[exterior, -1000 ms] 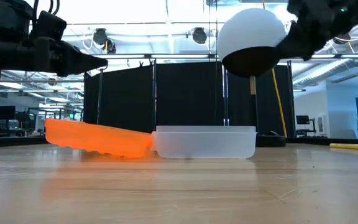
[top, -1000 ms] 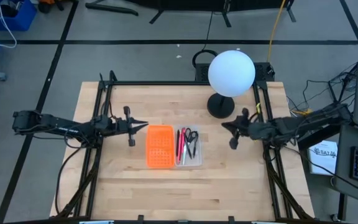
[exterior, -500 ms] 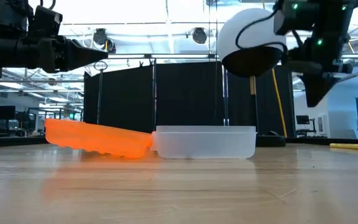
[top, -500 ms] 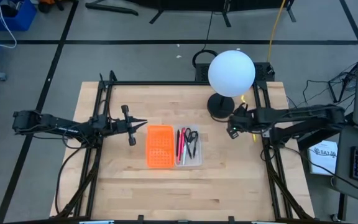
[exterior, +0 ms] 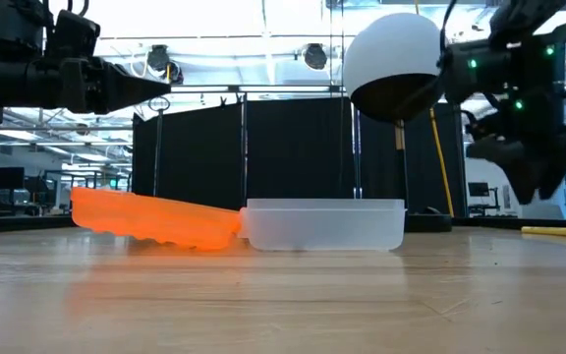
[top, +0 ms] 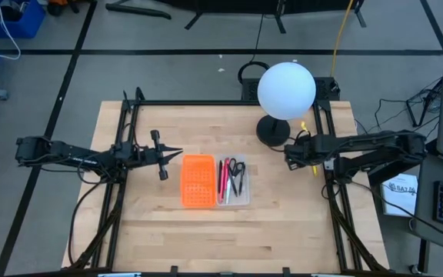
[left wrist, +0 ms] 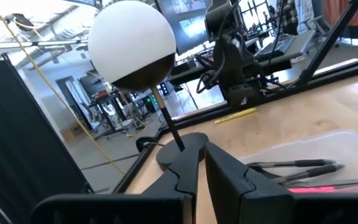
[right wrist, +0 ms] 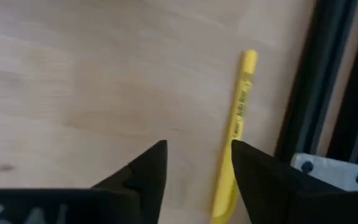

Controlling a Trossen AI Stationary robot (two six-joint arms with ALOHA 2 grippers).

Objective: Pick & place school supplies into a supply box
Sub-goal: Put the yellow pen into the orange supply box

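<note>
The supply box (top: 242,185) is a clear shallow tray joined to an orange perforated panel (top: 198,181) at the table's middle. Black-handled scissors (top: 237,169) and red and pink pens (top: 223,181) lie in it. A yellow pen (right wrist: 238,121) lies flat on the table by the right frame rail, also seen in the low view (exterior: 558,232). My right gripper (right wrist: 197,165) hangs open above the pen, pointing down, its fingers either side of the pen's nearer end without touching. My left gripper (top: 174,156) hovers shut, left of the orange panel.
A white globe lamp (top: 286,90) on a black base (top: 272,131) stands at the far side, just beyond my right gripper. Black frame rails (right wrist: 328,81) run along the table's right edge beside the yellow pen. Bare wood lies toward the near edge.
My right gripper has tipped from level to pointing down at the table, moved toward the right edge and come lower over the yellow pen. Its fingers have opened. My left gripper has kept still.
</note>
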